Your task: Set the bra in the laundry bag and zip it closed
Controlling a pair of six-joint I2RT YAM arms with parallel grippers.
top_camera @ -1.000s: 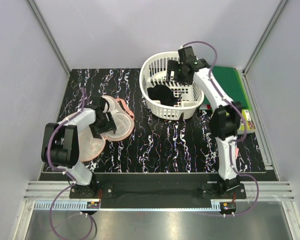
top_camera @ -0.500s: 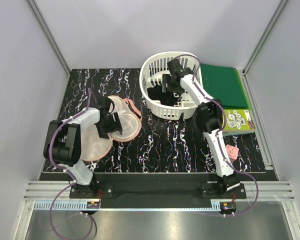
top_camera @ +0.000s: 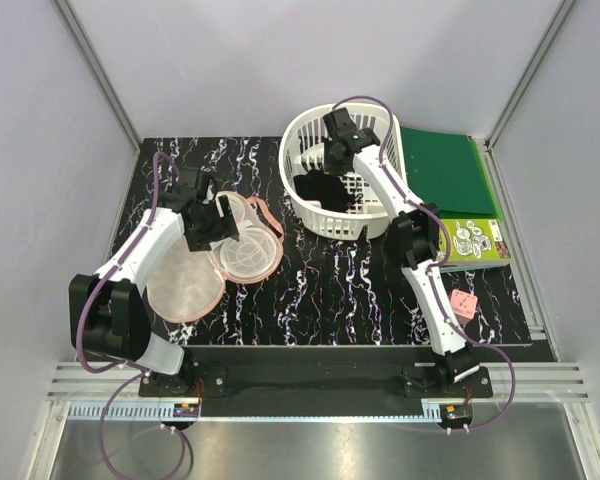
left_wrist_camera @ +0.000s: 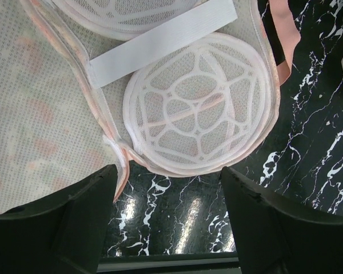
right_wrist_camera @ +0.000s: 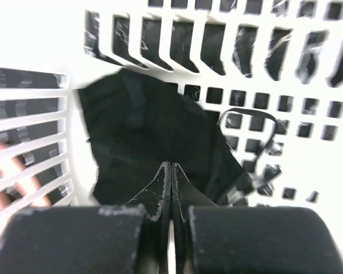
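Note:
The black bra (top_camera: 325,190) lies in a heap on the floor of the white slotted basket (top_camera: 300,130). My right gripper (top_camera: 322,163) reaches down into the basket from the front right. In the right wrist view its fingers are pressed together, the gripper (right_wrist_camera: 170,165) right over the bra (right_wrist_camera: 148,131), and no fabric shows between them. The peach-pink laundry bag (top_camera: 185,285) lies unzipped and spread flat at the left. My left gripper (top_camera: 212,222) hovers open over it. In the left wrist view the bag's mesh dome (left_wrist_camera: 200,108) sits just beyond the gripper (left_wrist_camera: 168,188).
A green board (top_camera: 440,170) lies right of the basket, with a printed card (top_camera: 470,240) and a small pink item (top_camera: 463,303) nearer the front. The basket wall (right_wrist_camera: 217,45) surrounds the right gripper closely. The table is black marble-patterned.
The right gripper went deeper and leftward into the basket and its jaws closed. The left arm stretched farther out over the open bag, jaws unchanged.

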